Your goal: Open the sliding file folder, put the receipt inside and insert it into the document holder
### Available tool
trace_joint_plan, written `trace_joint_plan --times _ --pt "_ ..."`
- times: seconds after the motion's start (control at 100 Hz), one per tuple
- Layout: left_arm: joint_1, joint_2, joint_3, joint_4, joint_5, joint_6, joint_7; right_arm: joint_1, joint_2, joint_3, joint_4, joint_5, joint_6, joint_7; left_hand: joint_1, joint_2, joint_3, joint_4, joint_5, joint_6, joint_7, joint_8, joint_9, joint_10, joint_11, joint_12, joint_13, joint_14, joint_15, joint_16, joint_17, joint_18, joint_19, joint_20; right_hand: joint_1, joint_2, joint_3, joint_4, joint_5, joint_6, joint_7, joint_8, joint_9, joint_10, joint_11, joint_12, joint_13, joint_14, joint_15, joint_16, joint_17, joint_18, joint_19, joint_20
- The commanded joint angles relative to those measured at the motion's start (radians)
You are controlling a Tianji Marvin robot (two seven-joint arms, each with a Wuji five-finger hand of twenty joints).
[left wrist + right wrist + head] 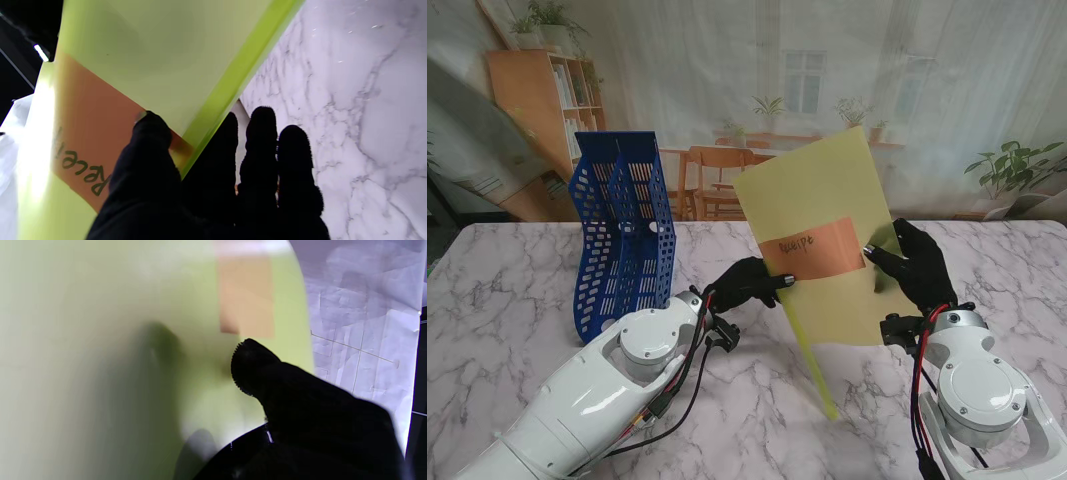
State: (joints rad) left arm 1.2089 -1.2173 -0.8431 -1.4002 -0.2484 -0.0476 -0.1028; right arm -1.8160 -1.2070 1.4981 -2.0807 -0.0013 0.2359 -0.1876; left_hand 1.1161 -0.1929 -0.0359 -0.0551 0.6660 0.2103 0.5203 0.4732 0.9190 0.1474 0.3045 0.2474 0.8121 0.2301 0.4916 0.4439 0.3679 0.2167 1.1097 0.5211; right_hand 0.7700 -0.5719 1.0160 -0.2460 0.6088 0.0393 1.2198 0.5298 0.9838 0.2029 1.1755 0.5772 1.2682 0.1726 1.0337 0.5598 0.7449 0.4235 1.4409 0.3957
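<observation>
Stand view, left to right: a blue holder point(622, 235) stands upright on the marble table point(507, 290). Beside it, the left hand point(749, 283) pinches the left edge of a yellow-green folder point(822, 205), raised off the table and tilted. An orange receipt point(812, 255) shows through it. The right hand point(917, 265) grips the folder's right edge. Likely risk: uneven pull between the hands could buckle the thin folder, or the receipt could slide out.

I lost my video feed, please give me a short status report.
Left hand and right hand both grip the yellow-green plastic folder, raised, orange receipt inside. Blue mesh document holder stands left, nothing between.
</observation>
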Motion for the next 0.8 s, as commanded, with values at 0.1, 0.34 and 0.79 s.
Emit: trace_joint_plan --times 0.1,0.34,0.79 --pt "0.007 -0.015 -0.010 -0.053 0.045 -0.037 0.008 -0.020 0.009 -0.001 0.030 -0.009 -0.017 0.044 0.164 0.037 0.074 0.050 0.059 -0.115 0.164 0.051 0.088 0.007 0.112 0.062 0.063 0.007 0.119 0.028 0.048 -0.039 0.077 0.021 0.087 0.047 0.045 0.004 -0.016 -0.153 0.038 0.059 -0.106 -0.036 -0.043 0.028 -0.056 0.002 -0.125 -0.025 -0.146 0.004 -0.049 0.021" --pt "-0.004 0.007 -0.038 -0.073 0.140 -0.055 0.002 -0.060 0.023 0.044 0.029 0.036 -0.049 0.117 0.171 -0.004 0.119 0.053 0.074 -0.062 0.212 0.123 0.153 0.064 0.197 0.127 0.140 0.048 0.213 0.088 0.132 -0.033 0.145 0.026 0.085 0.094 -0.007 0.006 -0.078 -0.078 0.044 0.062 -0.404 0.008 -0.287 -0.068 -0.485 0.024 -0.323 -0.061 -0.372 0.038 -0.133 0.072" --pt "0.012 0.038 -0.081 -0.137 0.210 -0.093 -0.031 -0.067 0.012 0.080 0.066 0.104 -0.140 0.082 0.131 -0.061 0.238 0.049 0.080 -0.063 0.238 0.232 0.172 0.085 0.320 0.258 0.191 0.072 0.329 0.230 0.169 -0.032 0.248 0.120 0.074 0.141 -0.128 0.028 -0.134 -0.073 0.041 0.034 -0.401 -0.015 -0.262 -0.140 -0.472 0.024 -0.301 -0.074 -0.368 -0.002 -0.132 0.147"
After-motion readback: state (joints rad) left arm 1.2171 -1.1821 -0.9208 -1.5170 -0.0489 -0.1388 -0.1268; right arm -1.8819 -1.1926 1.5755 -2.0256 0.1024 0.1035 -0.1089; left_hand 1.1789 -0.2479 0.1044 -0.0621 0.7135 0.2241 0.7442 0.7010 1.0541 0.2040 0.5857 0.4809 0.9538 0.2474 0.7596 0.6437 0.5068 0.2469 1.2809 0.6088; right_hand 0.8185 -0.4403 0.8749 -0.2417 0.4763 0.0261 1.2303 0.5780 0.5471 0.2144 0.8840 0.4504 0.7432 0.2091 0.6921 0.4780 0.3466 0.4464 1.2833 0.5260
